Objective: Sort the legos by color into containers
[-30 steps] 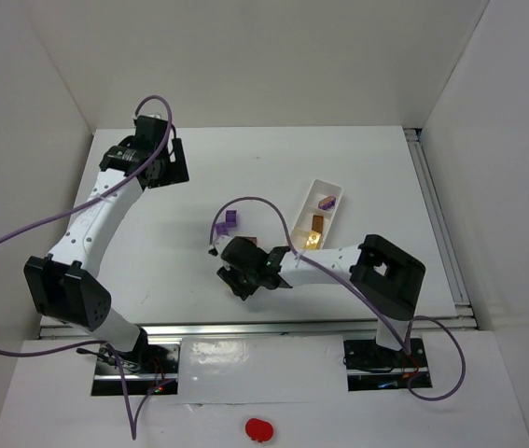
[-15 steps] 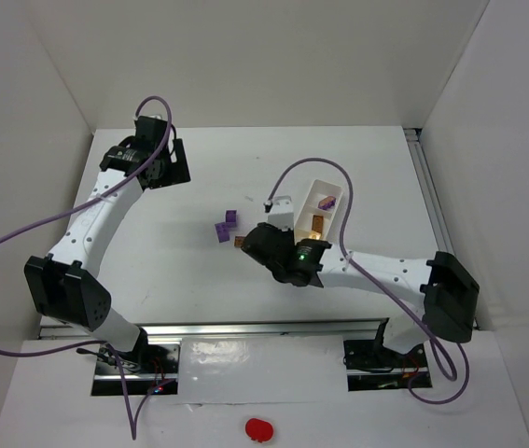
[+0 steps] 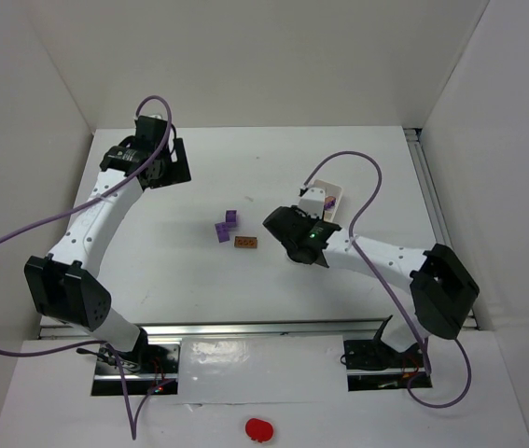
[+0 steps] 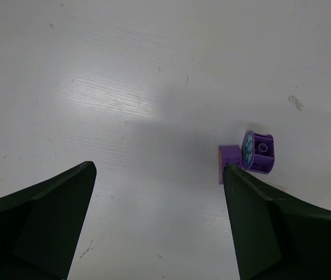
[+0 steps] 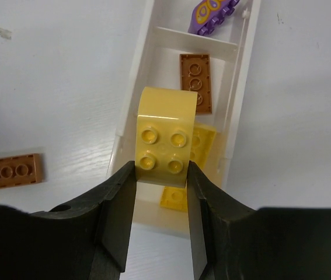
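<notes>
A: Gripping a yellow two-by-two brick in the right hand, clamped on two opposite sides, studs toward the wrist camera. Hanging over the white tray, above its nearest compartment.

B: Right compartment for it?

A: Seems so. Already holds other yellow bricks, directly beneath the hand and a little to one side. Beyond the fingertips, a brown-orange plate in the middle compartment, then a purple piece in the farthest.

B: How to do the drop well?

A: Lower until just above the yellow ones, centre between the tray's long walls, then spread the fingers. Better not to release from high up: likely to bounce over those low walls.

B: And room to move?

A: Tight sideways, with one finger over a long wall of the tray. Nudge inward first. Plenty of free surface past that wall, apart from a loose brown-orange brick lying beside the hand.

B: Left hand?

A: Spread wide, grasping nothing, hovering over the surface with purple bricks just beside one finger.
</notes>
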Robot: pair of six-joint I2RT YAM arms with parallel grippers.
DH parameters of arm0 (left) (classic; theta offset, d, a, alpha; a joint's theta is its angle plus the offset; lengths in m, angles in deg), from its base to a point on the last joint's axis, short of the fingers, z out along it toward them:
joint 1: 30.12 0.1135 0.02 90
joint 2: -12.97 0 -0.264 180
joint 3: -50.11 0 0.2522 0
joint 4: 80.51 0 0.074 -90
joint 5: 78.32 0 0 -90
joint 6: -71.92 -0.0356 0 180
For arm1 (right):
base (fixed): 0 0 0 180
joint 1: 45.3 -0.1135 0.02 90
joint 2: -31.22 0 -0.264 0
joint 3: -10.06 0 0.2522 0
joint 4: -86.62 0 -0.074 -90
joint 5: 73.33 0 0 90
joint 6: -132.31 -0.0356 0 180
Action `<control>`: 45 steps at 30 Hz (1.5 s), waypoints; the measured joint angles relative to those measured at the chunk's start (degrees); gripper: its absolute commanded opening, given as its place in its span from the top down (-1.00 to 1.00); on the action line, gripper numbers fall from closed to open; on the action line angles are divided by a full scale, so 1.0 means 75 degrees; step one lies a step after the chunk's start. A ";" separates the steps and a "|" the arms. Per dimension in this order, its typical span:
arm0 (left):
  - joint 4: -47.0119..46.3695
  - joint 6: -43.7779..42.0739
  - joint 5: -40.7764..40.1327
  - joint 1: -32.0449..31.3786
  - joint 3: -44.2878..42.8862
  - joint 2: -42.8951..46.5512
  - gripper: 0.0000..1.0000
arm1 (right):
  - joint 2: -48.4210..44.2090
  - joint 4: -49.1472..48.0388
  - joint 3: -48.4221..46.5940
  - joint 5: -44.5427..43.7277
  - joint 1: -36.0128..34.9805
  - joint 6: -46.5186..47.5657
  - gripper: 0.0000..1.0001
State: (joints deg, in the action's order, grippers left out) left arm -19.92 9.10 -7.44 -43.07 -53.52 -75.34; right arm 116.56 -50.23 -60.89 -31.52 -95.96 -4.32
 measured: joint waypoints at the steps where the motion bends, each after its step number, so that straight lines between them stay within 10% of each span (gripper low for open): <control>1: -0.0009 0.0000 0.0000 0.0000 0.0000 0.0000 -1.00 | 0.0038 -0.0061 0.0006 0.0061 0.0064 0.0055 0.26; 12: -0.0061 -0.0003 0.0003 0.0000 0.0000 -0.0073 -1.00 | 0.0443 -0.0393 0.0020 0.0641 0.0195 0.0393 -0.58; 24: -0.0099 -0.0003 0.0000 0.0000 0.0035 -0.0073 -1.00 | 0.0638 -0.0766 -0.0871 0.1766 0.0189 0.1862 -0.62; 39: -0.0137 -0.0023 -0.0082 0.0000 0.0157 -0.0009 -1.00 | 0.4322 -0.1635 -0.4401 0.3719 0.0122 0.3179 -0.77; 45: -0.0134 -0.0055 -0.0184 0.0000 0.0157 0.0006 -1.00 | 0.5158 -0.1626 -0.5010 0.3643 0.0122 0.2865 -0.27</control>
State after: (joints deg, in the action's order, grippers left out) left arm -20.93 8.69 -8.81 -43.07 -52.34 -75.30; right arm 155.25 -62.42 -98.46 -4.20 -95.04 17.16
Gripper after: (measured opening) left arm 1.001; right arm 0.717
